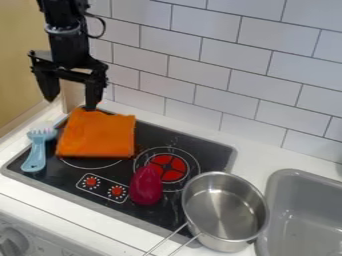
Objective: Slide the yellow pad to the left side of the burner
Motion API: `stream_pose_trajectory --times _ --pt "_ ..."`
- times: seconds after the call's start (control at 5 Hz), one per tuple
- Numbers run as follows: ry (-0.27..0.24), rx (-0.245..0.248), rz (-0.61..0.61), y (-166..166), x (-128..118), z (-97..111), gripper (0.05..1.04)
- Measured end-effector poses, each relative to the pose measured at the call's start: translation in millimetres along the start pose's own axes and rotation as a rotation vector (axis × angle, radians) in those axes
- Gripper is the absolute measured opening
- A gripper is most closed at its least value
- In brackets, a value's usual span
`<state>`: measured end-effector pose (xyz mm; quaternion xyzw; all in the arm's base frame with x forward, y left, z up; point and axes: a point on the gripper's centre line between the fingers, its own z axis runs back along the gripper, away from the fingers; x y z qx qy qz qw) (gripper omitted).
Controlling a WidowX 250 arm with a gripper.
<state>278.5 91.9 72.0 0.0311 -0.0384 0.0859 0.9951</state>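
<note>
The folded cloth pad, orange rather than yellow to an onlooker's eye (98,134), lies at the far left of a black toy stovetop (63,175), covering much of the left burner ring (93,167). Above its far left edge hangs the black end effector (71,95), fingers spread wide and nothing between them; whether a tip touches the cloth, I cannot tell.

The pad already sits left of the red-centred burner (175,167), so the slide looks nearly done, if that burner is the one meant. Should more leftward travel be wanted, the next move would be to settle a fingertip on the cloth and drag it gently, minding the light-blue brush (35,157) just beside it on the left. Soft fabric could bunch rather than slide.

Nearer the camera, two red knobs (91,182) (117,191) mark the stove's front. A smooth crimson toy (145,189) rests by the right burner, overlapping its ring. To the near right, a shiny steel saucepan (220,210) points its wire handle toward the near edge.

Beyond, a white counter (257,157) surrounds the stove and a grey plastic sink (294,172) on the right, backed by white wall tiles (200,70); a pale wooden panel (20,65) stands at far left.
</note>
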Motion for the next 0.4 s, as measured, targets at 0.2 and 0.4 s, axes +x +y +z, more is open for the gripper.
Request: stream_pose_trajectory --times 0.2,0.4 --pt "-0.006 0.0 0.0 -1.3 0.4 1.5 0.999" --pt "-0.006 0.0 0.002 -0.8 0.3 1.5 0.999"
